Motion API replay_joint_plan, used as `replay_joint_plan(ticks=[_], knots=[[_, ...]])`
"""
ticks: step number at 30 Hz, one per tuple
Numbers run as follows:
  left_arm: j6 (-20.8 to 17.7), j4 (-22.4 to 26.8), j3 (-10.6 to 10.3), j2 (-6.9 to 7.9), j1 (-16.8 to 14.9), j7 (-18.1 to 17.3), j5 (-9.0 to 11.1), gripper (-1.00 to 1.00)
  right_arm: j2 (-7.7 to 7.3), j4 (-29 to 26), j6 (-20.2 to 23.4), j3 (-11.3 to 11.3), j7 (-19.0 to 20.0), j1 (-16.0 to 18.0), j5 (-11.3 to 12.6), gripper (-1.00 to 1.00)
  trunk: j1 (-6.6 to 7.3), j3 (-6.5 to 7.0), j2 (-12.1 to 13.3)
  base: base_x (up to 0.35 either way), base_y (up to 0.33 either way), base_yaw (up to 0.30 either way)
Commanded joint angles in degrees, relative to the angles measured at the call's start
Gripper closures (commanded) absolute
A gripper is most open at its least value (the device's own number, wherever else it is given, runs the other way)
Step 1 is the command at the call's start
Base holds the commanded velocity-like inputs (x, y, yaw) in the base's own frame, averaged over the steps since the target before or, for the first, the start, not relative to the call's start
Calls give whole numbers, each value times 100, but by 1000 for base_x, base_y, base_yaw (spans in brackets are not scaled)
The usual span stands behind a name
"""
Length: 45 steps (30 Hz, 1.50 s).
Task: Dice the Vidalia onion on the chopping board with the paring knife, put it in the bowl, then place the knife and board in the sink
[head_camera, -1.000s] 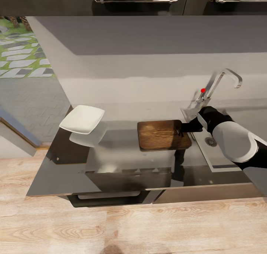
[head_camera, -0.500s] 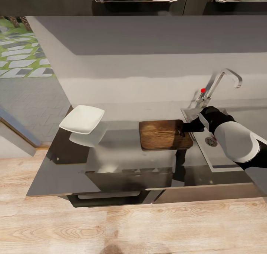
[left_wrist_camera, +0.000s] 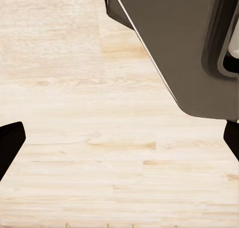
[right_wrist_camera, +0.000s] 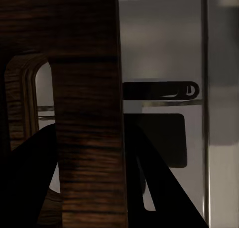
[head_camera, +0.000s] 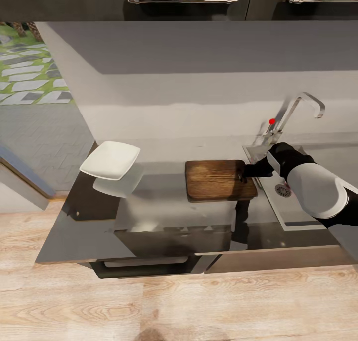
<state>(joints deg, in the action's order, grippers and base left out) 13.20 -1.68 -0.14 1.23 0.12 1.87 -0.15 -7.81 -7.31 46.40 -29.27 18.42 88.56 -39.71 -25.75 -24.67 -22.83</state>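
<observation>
Board nudged left, R fingers clamped; bowl empty.

One chopping board, one bowl, one sink, one tap, one visible arm.

At the upper left of my head view I see a paved garden path with grass. A grey backsplash wall spans the middle, and light wooden floor runs along the bottom.
</observation>
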Motion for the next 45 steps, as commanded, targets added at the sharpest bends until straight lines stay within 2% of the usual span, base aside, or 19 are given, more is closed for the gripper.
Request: replay_joint_plan(ticks=[1,14,15,45], knots=[[34,-13,-4,0,-3,15,-3,-100,3,-7,18,-34,39,3,-53,100,-3,-7,-9,0,0,0],[34,-15,-4,0,-3,15,-3,-100,7,-7,18,-33,39,3,-46,100,-3,-7,-9,0,0,0],[34,-14,-4,0,-3,15,-3,-100,7,-7,18,-33,39,3,-46,-100,-3,-7,-9,0,0,0],[34,-17,-4,-1,-3,15,-3,-100,18,-69,32,-47,46,3,-39,-100,-3,-7,-9,0,0,0]])
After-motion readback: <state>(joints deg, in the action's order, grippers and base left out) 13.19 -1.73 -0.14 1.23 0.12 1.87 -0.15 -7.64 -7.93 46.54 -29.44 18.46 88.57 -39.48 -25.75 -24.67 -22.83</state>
